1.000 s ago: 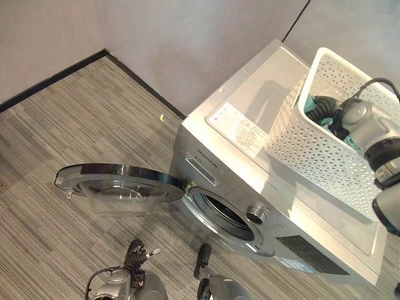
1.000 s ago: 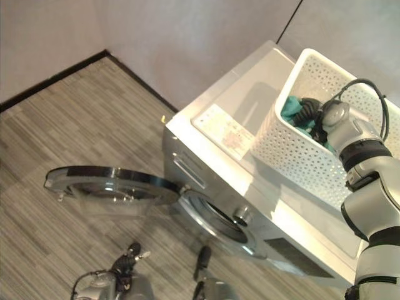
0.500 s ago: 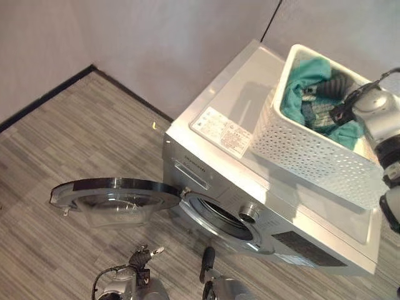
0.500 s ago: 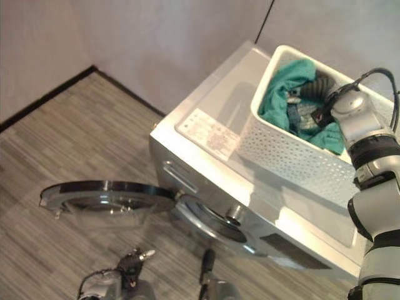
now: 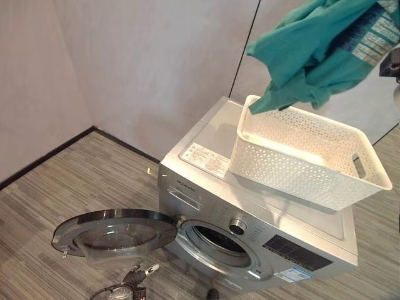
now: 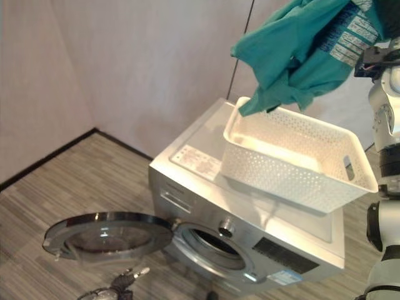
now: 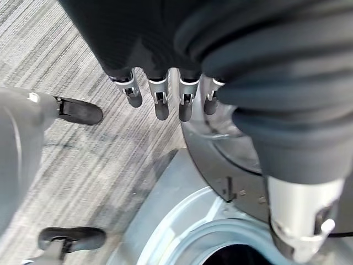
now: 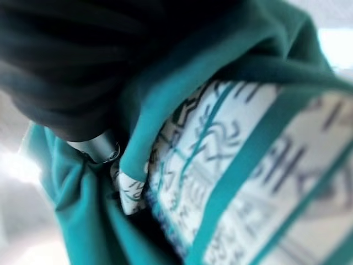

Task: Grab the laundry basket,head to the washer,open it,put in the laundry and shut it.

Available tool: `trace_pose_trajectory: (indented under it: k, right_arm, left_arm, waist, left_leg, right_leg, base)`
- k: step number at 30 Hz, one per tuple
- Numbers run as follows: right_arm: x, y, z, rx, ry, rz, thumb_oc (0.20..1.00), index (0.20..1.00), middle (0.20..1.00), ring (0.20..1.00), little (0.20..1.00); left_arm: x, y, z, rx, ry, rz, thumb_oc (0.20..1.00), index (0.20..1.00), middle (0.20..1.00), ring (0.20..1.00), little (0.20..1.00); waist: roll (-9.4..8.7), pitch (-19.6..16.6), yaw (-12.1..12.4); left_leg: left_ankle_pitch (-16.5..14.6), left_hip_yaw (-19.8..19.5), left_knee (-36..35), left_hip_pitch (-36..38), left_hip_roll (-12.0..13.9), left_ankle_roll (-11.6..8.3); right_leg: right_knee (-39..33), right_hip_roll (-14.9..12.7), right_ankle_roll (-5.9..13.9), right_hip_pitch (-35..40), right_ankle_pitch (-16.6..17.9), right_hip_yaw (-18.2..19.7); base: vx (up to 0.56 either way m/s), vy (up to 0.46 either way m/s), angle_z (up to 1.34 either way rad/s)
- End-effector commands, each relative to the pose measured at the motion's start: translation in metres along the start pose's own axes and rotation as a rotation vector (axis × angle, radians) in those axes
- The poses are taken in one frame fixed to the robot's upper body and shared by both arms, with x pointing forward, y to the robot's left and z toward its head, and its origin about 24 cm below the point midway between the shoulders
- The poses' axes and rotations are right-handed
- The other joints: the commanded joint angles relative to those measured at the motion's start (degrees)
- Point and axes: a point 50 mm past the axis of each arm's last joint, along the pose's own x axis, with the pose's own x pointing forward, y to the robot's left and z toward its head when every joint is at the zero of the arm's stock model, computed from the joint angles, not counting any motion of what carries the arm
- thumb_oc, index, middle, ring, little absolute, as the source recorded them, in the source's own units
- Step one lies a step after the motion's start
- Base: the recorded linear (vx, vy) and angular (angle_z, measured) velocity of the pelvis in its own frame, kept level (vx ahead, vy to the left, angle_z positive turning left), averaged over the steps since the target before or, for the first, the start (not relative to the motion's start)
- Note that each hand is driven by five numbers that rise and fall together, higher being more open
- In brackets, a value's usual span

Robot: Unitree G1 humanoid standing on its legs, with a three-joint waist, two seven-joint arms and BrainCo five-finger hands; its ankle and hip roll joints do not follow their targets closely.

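Laundry (image 5: 325, 47), a teal garment with a patterned panel, hangs high above the white basket (image 5: 306, 156), which sits on top of the washer (image 5: 206, 187). My right hand (image 8: 102, 149) is up there with it, the cloth bunched round its finger in the wrist view. I see the washer door (image 5: 115, 231) swung wide open, and my left hand (image 7: 160, 94) hangs low beside it, fingers relaxed and holding nothing.
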Motion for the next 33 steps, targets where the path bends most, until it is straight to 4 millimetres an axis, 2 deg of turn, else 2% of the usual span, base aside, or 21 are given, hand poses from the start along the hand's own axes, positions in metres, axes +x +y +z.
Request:
trace_pose_trajectory:
  k: [1,5,6,8,11,12,13,14,15,16,17,19,20,22,23,24,29,30,31,32,33]
  right_arm:
    - [0.0,-0.017,0.038,0.079,-0.196,-0.097,0.2,0.2,0.2,0.2,0.2]
    - [-0.007,-0.015,0.047,0.059,-0.249,-0.075,0.2,0.2,0.2,0.2,0.2]
    - [-0.013,-0.013,0.057,0.043,-0.3,-0.049,0.2,0.2,0.2,0.2,0.2]
    - [-0.016,-0.014,0.061,0.035,-0.318,-0.041,0.2,0.2,0.2,0.2,0.2]
    - [-0.031,-0.009,0.074,0.013,-0.389,0.02,0.2,0.2,0.2,0.2,0.2]
    - [-0.032,-0.009,0.073,0.013,-0.386,0.019,0.2,0.2,0.2,0.2,0.2]
    - [-0.04,-0.005,0.075,0.007,-0.405,0.069,0.2,0.2,0.2,0.2,0.2]
    - [-0.042,-0.006,0.074,0.007,-0.401,0.067,0.2,0.2,0.2,0.2,0.2]
    - [-0.048,-0.004,0.071,-0.015,-0.39,0.112,0.2,0.2,0.2,0.2,0.2]
    - [-0.052,-0.003,0.069,-0.023,-0.382,0.135,0.2,0.2,0.2,0.2,0.2]
    - [-0.054,-0.004,0.067,-0.021,-0.377,0.133,0.2,0.2,0.2,0.2,0.2]
    - [-0.062,-0.002,0.056,-0.03,-0.328,0.18,0.2,0.2,0.2,0.2,0.2]
    - [-0.069,0.004,0.047,-0.014,-0.286,0.232,0.2,0.2,0.2,0.2,0.2]
    - [-0.074,0.012,0.038,-0.007,-0.242,0.289,0.2,0.2,0.2,0.2,0.2]
    - [-0.074,0.012,0.038,-0.006,-0.241,0.29,0.2,0.2,0.2,0.2,0.2]
    - [-0.076,0.019,0.032,-0.012,-0.207,0.331,0.2,0.2,0.2,0.2,0.2]
    - [-0.069,0.035,0.032,-0.006,-0.198,0.371,0.2,0.2,0.2,0.2,0.2]
    - [-0.061,0.051,0.037,0.031,-0.205,0.389,0.2,0.2,0.2,0.2,0.2]
    - [-0.06,0.05,0.037,0.027,-0.209,0.386,0.2,0.2,0.2,0.2,0.2]
    - [-0.046,0.071,0.044,0.099,-0.209,0.406,0.2,0.2,0.2,0.2,0.2]
    - [-0.045,0.071,0.045,0.096,-0.213,0.406,0.2,0.2,0.2,0.2,0.2]
  left_arm:
    - [0.002,0.007,0.018,0.067,-0.058,0.023,1.0,1.0,1.0,1.0,1.0]
    - [0.0,0.001,0.034,0.066,-0.143,-0.004,1.0,1.0,1.0,1.0,1.0]
    - [-0.004,-0.001,0.052,0.101,-0.233,-0.023,1.0,1.0,1.0,1.0,1.0]
    - [-0.007,-0.002,0.062,0.127,-0.282,-0.035,1.0,1.0,1.0,1.0,1.0]
    - [-0.025,-0.009,0.104,0.225,-0.492,-0.104,1.0,1.0,1.0,1.0,1.0]
    - [-0.025,-0.008,0.103,0.228,-0.49,-0.103,1.0,1.0,1.0,1.0,1.0]
    - [-0.045,-0.015,0.127,0.289,-0.625,-0.182,1.0,1.0,1.0,1.0,1.0]
    - [-0.045,-0.014,0.126,0.293,-0.622,-0.181,1.0,1.0,1.0,1.0,1.0]
    - [-0.073,-0.016,0.15,0.394,-0.777,-0.259,1.0,1.0,1.0,1.0,1.0]
    - [-0.091,-0.016,0.16,0.433,-0.855,-0.294,1.0,1.0,1.0,1.0,1.0]
    - [-0.092,-0.014,0.159,0.437,-0.849,-0.293,1.0,1.0,1.0,1.0,1.0]
    - [-0.13,-0.013,0.179,0.519,-1.01,-0.356,1.0,1.0,1.0,1.0,1.0]
    - [-0.166,-0.011,0.193,0.561,-1.141,-0.402,1.0,1.0,1.0,1.0,1.0]
    - [-0.198,-0.013,0.204,0.584,-1.259,-0.448,1.0,1.0,1.0,1.0,1.0]
    - [-0.199,-0.013,0.204,0.583,-1.257,-0.447,1.0,1.0,1.0,1.0,1.0]
    - [-0.222,-0.016,0.214,0.569,-1.349,-0.489,1.0,1.0,1.0,1.0,1.0]
    - [-0.238,-0.04,0.243,0.57,-1.432,-0.593,1.0,1.0,1.0,1.0,1.0]
    - [-0.238,-0.068,0.261,0.559,-1.44,-0.683,1.0,1.0,1.0,1.0,1.0]
    - [-0.238,-0.07,0.263,0.558,-1.444,-0.686,1.0,1.0,1.0,1.0,1.0]
    - [-0.225,-0.106,0.271,0.421,-1.29,-0.879,1.0,1.0,1.0,1.0,1.0]
    - [-0.226,-0.107,0.272,0.417,-1.295,-0.882,1.0,1.0,1.0,1.0,1.0]
  waist:
    - [-2.56,1.17,-0.17]
    - [-2.17,1.15,-0.41]
    - [-1.78,1.25,-0.82]
    - [-1.75,1.26,-0.88]
    - [-1.39,1.48,-1.6]
    - [-1.4,1.38,-1.52]
    - [-0.92,1.7,-1.97]
    - [-0.97,1.6,-1.81]
    - [-0.38,1.96,-2.09]
    - [-0.11,2.04,-2.17]
    - [-0.26,1.87,-2.09]
    - [0.44,2.06,-2.07]
    - [0.77,2.01,-1.77]
    - [0.94,1.87,-1.59]
    - [0.98,1.8,-1.61]
    - [1.24,1.69,-1.27]
    - [1.48,1.45,-1.41]
    - [1.49,0.88,-2.09]
    - [1.62,1.09,-1.94]
    - [1.69,0.5,-2.87]
    - [1.88,0.74,-2.79]
  left_leg:
    - [-6.18,2.92,2.53,2.49,-1.88,4.68]
    - [-6.34,3.36,2.6,2.81,-2.5,5.04]
    - [-6.39,3.55,2.6,2.94,-2.83,5.27]
    - [-6.42,3.57,2.61,2.99,-3.07,5.44]
    - [-6.2,4.05,2.58,2.85,-3.79,5.92]
    - [-6.45,4.09,2.49,3.05,-3.68,5.91]
    - [-6.23,4.32,2.56,2.75,-4.23,6.21]
    - [-6.53,4.4,2.46,3.05,-4.07,6.19]
    - [-6.17,4.58,2.38,2.83,-4.49,6.47]
    - [-6.16,4.65,2.3,2.84,-4.57,6.55]
    - [-6.43,4.71,2.18,3.11,-4.45,6.55]
    - [-6.13,4.81,2.1,2.98,-4.84,6.62]
    - [-6.14,4.87,2.05,3.11,-4.96,6.62]
    - [-6.04,5.05,1.98,3.29,-5.15,6.57]
    - [-6.3,5.09,1.89,3.5,-5.05,6.57]
    - [-6.16,5.12,1.91,3.59,-5.15,6.53]
    - [-5.75,4.95,1.89,3.76,-5.15,6.24]
    - [-5.62,5.06,1.9,3.82,-5.22,6.08]
    - [-5.61,5.02,1.89,3.79,-5.22,6.08]
    - [-5.49,5.2,1.88,3.94,-5.31,5.97]
    - [-5.5,5.21,1.87,3.93,-5.3,5.97]
  right_leg:
    - [5.61,-5.19,4.38,0.6,-5.47,0.68]
    - [5.65,-5.64,4.54,0.37,-5.07,1.51]
    - [5.77,-5.93,4.78,0.13,-4.81,1.77]
    - [5.77,-6.03,4.91,0.03,-4.61,1.96]
    - [5.66,-6.78,5.29,-0.53,-3.62,2.51]
    - [5.64,-6.68,5.34,-0.37,-3.84,2.49]
    - [5.62,-7.04,5.53,-0.84,-3.21,2.88]
    - [5.58,-6.89,5.57,-0.62,-3.46,2.89]
    - [5.49,-7.24,5.78,-1.04,-2.74,3.13]
    - [5.42,-7.39,5.87,-1.12,-2.56,3.16]
    - [5.35,-7.27,5.93,-0.91,-2.79,3.17]
    - [5.12,-7.64,6.09,-1.08,-2.25,3.22]
    - [4.87,-7.85,6.17,-0.93,-2.11,3.17]
    - [4.48,-8.12,6.33,-0.68,-1.84,3.08]
    - [4.39,-8.02,6.39,-0.49,-2.04,3.07]
    - [4.12,-8.17,6.46,-0.34,-1.88,2.98]
    - [3.83,-8.37,6.44,0.33,-1.81,2.65]
    - [3.73,-8.44,6.41,0.45,-1.68,2.78]
    - [3.72,-8.44,6.41,0.45,-1.67,2.74]
    - [3.64,-8.43,6.37,0.46,-1.49,2.99]
    - [3.65,-8.42,6.37,0.44,-1.49,2.99]
  base:
    - [-0.02,0.078,-0.16]
    - [-0.03,0.063,-0.15]
    - [-0.03,0.037,-0.15]
    - [-0.05,0.049,-0.18]
    - [-0.07,0.055,-0.04]
    - [-0.06,0.057,-0.02]
    - [-0.02,0.036,-0.02]
    - [-0.09,0.061,-0.07]
    - [-0.05,0.036,-0.09]
    - [-0.05,0.037,-0.17]
    - [-0.03,0.023,-0.17]
    - [-0.04,0.031,-0.1]
    - [-0.03,0.032,-0.05]
    - [-0.01,0.02,-0.06]
    - [0.0,0.0,0.0]
    - [-0.01,-0.001,0.05]
    - [-0.02,-0.006,0.03]
    - [0.0,0.0,0.0]
    - [0.0,0.0,0.0]
    - [0.0,0.0,0.0]
    - [0.0,0.0,0.0]
